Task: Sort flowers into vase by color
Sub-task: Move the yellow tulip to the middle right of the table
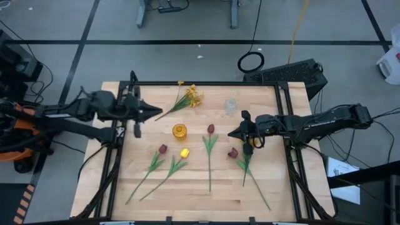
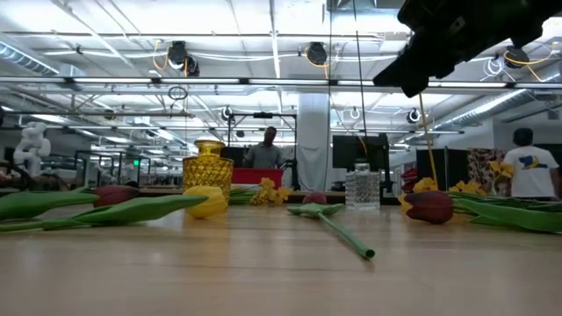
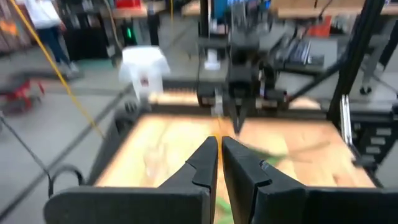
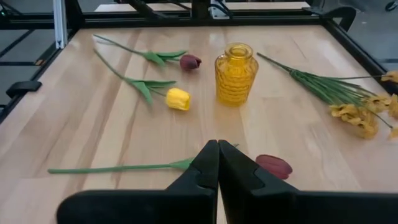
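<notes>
Landmark: the yellow vase is standing upright near the middle of the wooden table.
Left gripper: it is hovering above the table just off the vase's far-left side, with its fingers pressing together and holding nothing that shows.
Right gripper: it is hanging over the table well to the right of the vase, with its fingers closing flat against each other and gripping nothing.
Yellow spray: it is lying on the table beyond the vase, its blossoms pointing away from the left gripper and its stems running toward that gripper's tip.
Yellow tulip: its head is lying just in front of the vase, its stem trailing toward the table's front-left.
Left red tulip: its head is resting beside the yellow tulip, on the vase's front-left side.
Middle red tulip: its head is lying just right of the vase, between the vase and the right gripper.
Right red tulip: its head is lying below the right gripper, well to the right of the vase.
Clear glass vase: it is standing empty, beyond and to the right of the yellow vase.
</notes>
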Motion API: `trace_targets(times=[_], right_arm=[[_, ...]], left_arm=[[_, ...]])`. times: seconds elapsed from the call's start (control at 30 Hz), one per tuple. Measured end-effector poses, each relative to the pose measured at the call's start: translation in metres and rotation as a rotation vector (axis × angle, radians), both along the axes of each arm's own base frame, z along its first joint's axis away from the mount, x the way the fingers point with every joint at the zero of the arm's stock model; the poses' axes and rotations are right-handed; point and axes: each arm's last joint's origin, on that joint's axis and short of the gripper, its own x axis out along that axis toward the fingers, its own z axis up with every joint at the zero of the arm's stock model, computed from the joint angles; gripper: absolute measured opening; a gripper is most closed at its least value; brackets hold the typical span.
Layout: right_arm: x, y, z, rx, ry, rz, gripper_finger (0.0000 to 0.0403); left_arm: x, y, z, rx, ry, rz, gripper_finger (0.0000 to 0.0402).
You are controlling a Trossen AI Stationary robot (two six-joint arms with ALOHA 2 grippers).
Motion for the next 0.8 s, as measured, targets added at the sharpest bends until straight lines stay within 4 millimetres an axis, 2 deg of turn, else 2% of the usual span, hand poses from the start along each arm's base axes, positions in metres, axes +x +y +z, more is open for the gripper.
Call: trace_targets(times=[0.33,0.53,0.8], right_arm=[[0.010,0.001,-0.014,0.070,0.058,-0.035,0.0000],[0.013,0.005,-0.019,0.133,0.083,-0.054,0.0000],[0.015,0.023,-0.028,0.166,0.128,-0.028,0.0000]], left_arm=[[0.037,-0.014,-0.039,-0.088,0.287,-0.026,0.0032],[0.055,-0.027,-0.053,-0.083,0.363,-0.059,0.0032],[0.068,-0.045,-0.069,-0.137,0.430,-0.022,0.0032]])
